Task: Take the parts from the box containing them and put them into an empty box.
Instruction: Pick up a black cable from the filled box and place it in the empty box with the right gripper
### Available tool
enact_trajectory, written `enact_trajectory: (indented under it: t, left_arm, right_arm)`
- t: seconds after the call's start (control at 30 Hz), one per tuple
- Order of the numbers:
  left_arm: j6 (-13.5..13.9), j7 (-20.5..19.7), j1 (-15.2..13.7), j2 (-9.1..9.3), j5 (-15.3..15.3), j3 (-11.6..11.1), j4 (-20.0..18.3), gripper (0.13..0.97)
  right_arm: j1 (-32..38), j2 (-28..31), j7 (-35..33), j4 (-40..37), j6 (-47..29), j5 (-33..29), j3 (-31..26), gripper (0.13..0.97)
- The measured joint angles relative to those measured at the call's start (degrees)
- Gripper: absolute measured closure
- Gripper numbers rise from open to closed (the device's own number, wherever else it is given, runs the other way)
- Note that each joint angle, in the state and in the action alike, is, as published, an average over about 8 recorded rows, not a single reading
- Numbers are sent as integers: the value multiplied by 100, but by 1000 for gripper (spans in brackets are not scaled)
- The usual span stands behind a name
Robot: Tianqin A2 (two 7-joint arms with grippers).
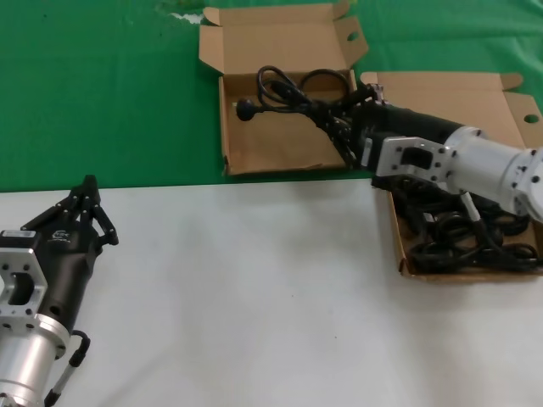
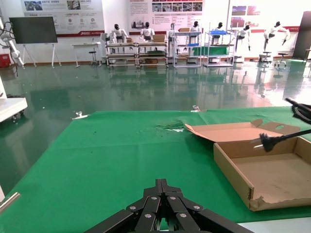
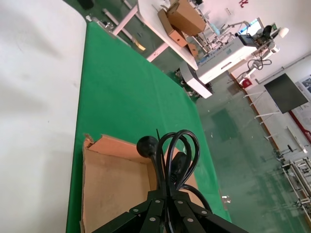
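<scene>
Right wrist view: gripped cord's (image 3: 176, 158) loops.

Cords and two open cardboard boxes

We see one coiled black power cord (image 1: 293, 91) held above the empty box (image 1: 271, 140), its round plug (image 1: 245, 109) pointing left; the remaining cords (image 1: 471, 237) lie tangled in the box containing them (image 1: 441, 97), just right of the empty one.
</scene>
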Motion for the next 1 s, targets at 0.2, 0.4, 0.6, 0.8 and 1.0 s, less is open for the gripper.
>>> enact_trajectory:
  t: [0.2,0.4,0.6,0.8,1.0]
  left_arm:
    - [0,0,0,0,0,0,0,958]
    - [0,0,0,0,0,0,0,958]
    - [0,0,0,0,0,0,0,958]
    - [0,0,0,0,0,0,0,958]
    - [0,0,0,0,0,0,0,958]
  right_arm:
    - [228,-462,-637,-736,152,135,-34,957]
    - [498,-901,-1414,-1555,270,366,61,958]
    - [775,-1275,-2294,-2420,353,638,275,958]
    - [1025,-1561,-3170,-3212,425,879,533,958]
    - [1232,-1761,-4036,-3853,483,1103,823,958]
